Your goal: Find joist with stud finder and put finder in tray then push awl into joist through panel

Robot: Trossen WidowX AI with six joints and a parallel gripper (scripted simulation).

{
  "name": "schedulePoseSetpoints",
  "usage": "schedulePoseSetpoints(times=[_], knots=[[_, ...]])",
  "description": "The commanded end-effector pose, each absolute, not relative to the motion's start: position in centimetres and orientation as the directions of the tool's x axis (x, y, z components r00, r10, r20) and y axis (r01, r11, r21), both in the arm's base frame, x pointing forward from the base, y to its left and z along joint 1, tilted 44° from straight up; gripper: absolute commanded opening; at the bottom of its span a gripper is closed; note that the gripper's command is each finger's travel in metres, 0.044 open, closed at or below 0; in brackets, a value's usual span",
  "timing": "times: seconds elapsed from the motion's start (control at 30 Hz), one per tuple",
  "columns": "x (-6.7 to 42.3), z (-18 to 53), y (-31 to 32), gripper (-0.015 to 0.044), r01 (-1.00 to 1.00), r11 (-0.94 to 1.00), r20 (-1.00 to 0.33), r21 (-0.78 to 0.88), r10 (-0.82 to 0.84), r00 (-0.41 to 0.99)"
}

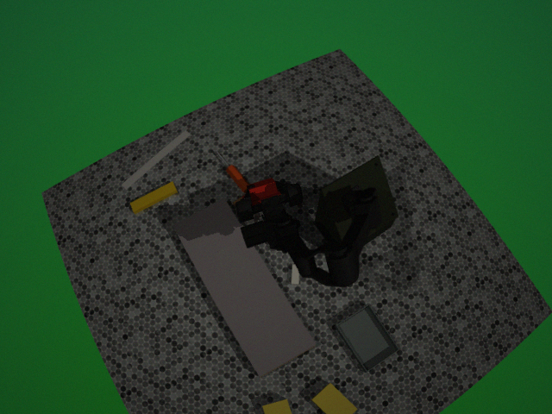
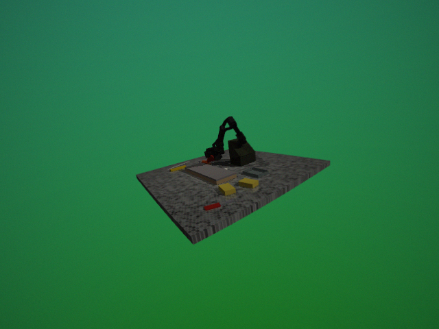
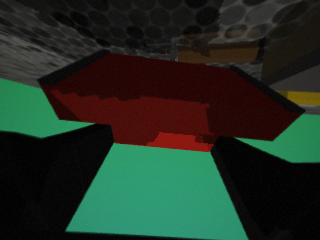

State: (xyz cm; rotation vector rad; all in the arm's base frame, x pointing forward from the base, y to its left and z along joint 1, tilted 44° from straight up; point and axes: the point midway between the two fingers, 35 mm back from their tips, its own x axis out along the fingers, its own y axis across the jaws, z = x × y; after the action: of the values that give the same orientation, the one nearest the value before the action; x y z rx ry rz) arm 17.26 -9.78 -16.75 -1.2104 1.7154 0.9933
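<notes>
The red stud finder [image 1: 266, 189] [image 2: 211, 157] [image 3: 155, 85] is held between the fingers of my gripper [image 1: 264, 194] [image 3: 163, 128], which is shut on it. It is raised off the table beside the far end of the floor panel [image 1: 249, 289] [image 2: 209, 171], a flat pinkish-grey slab. The awl [image 1: 235, 176] [image 2: 205, 162] lies on the table just past the stud finder, its orange handle partly hidden by the gripper in the top view. The grey tray [image 1: 363, 336] [image 2: 255, 173] is empty and stands near the panel's near end. The joist is hidden.
A yellow bar [image 1: 153, 197] [image 2: 177, 168] and a long pale strip [image 1: 155, 159] lie beyond the panel. A small white block [image 1: 295, 274] lies between panel and arm base. Two yellow blocks [image 1: 334, 398] [image 2: 226, 188] and a red bar [image 2: 212, 206] lie on the near side.
</notes>
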Motion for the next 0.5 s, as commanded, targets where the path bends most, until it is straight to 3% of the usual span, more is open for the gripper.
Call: schedulePoseSetpoints(times=[0.0,0.47], knots=[[17.4,-17.1,-9.5,0.0000,-0.960,0.239,-0.913,0.148,-0.340,-0.225],[17.5,-18.6,-8.1,0.0000,-0.959,0.241,-0.917,0.151,-0.329,-0.227]])
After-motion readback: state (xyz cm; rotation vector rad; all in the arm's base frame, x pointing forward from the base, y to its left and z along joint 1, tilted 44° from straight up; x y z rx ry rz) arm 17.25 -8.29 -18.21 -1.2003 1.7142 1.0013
